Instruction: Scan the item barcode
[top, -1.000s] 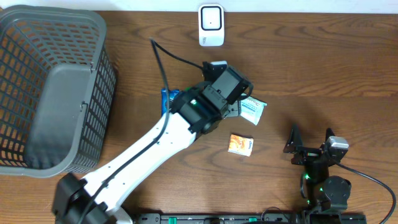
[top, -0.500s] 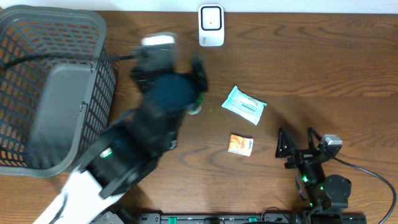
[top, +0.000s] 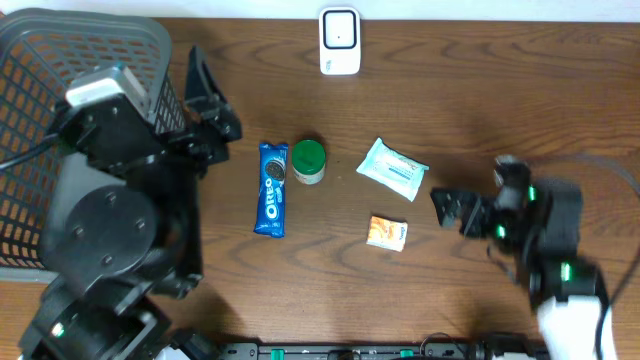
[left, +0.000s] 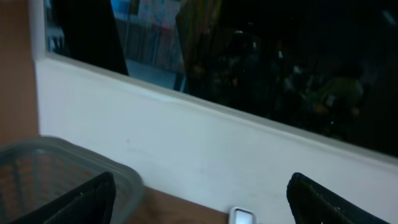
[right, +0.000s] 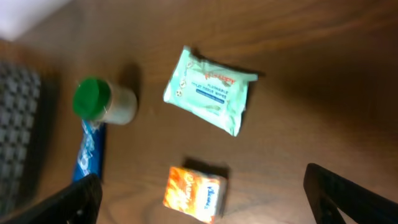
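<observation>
Left arm has backed off empty and the right arm has swung in; likely no scan yet.
Left gripper (top: 212, 100) spread beside the basket (top: 40, 60) at the left edge of the tabletop (top: 520, 100); right gripper (top: 448, 205) spread near the items. Mid-tabletop: one Oreo pack (top: 272, 188), one wipes pack (top: 393, 168), one green-lidded jar (top: 308, 160), one orange packet (top: 387, 232). One scanner (top: 340, 40) at the far edge.

Matt, dark wood-grain table (top: 500, 90). Grey plastic mesh basket (top: 25, 120). Glossy blue wrapper (top: 272, 190), crinkled pale film wipes pack (right: 208, 90), smooth green plastic lid (right: 91, 98).
</observation>
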